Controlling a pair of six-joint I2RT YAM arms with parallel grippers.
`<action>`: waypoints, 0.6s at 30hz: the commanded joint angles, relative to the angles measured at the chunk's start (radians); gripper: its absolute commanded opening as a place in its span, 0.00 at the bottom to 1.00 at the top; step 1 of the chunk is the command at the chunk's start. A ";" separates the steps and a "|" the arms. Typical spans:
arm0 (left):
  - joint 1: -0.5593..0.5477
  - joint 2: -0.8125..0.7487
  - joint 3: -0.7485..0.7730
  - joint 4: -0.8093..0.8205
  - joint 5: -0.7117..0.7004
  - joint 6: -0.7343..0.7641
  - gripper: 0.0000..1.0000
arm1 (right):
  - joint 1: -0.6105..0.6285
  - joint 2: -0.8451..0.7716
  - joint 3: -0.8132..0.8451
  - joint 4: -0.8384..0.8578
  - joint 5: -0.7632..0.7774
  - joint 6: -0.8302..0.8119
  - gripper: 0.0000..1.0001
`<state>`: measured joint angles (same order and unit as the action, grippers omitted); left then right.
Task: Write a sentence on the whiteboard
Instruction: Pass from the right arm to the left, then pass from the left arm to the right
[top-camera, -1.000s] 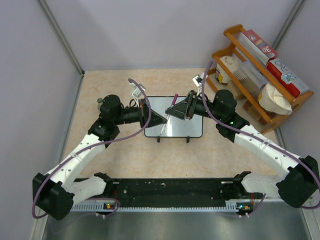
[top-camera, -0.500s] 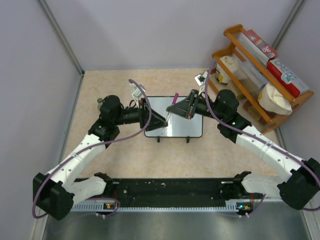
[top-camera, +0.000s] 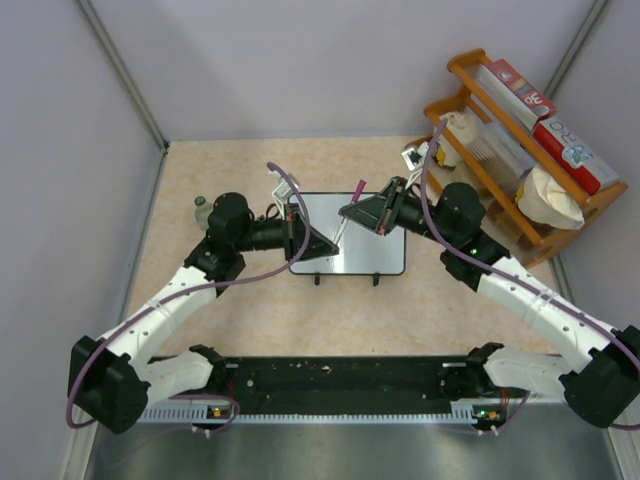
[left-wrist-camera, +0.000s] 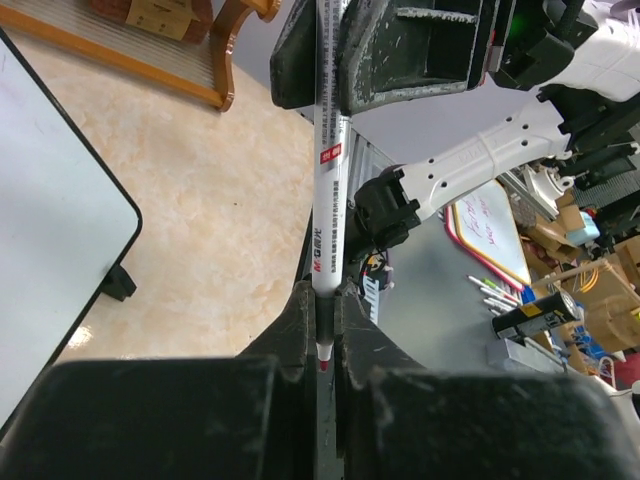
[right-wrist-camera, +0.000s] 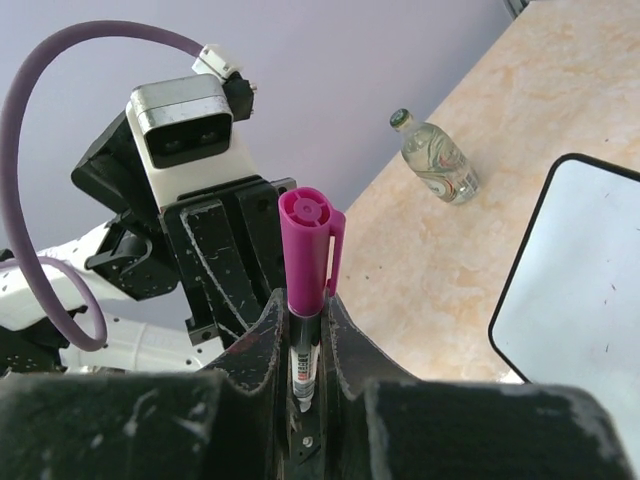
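The whiteboard lies flat at mid-table, its black-framed corner also showing in the left wrist view and the right wrist view. No sentence shows on its visible white surface. Above its left half both grippers meet on one marker, which has a white body and a magenta cap on its far end. My left gripper is shut on the marker's black collar just behind the red nib. My right gripper is shut on the marker just below the cap.
A wooden rack with boxes and bowls stands at the right wall. A small clear bottle stands left of the board, behind the left arm. Grey walls close off three sides. Beyond the table, a bench carries another small board and pens.
The right gripper and the marker's cap end have shifted a little right and toward the back. The right wrist has risen, tilting the cap end higher. Both sets of jaws now close on the marker.
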<state>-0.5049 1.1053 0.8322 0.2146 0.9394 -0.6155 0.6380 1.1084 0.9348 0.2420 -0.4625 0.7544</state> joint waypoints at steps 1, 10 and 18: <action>0.003 -0.004 -0.004 0.042 -0.016 -0.009 0.00 | 0.014 -0.019 0.012 0.046 -0.005 0.002 0.00; 0.003 -0.044 0.103 -0.202 -0.039 0.143 0.00 | -0.001 -0.100 0.084 -0.194 0.065 -0.191 0.99; 0.003 -0.038 0.257 -0.507 0.051 0.339 0.00 | -0.167 -0.145 0.128 -0.233 -0.206 -0.228 0.99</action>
<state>-0.5037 1.0954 1.0016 -0.1551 0.9146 -0.3981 0.5423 0.9878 0.9974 0.0196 -0.4969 0.5751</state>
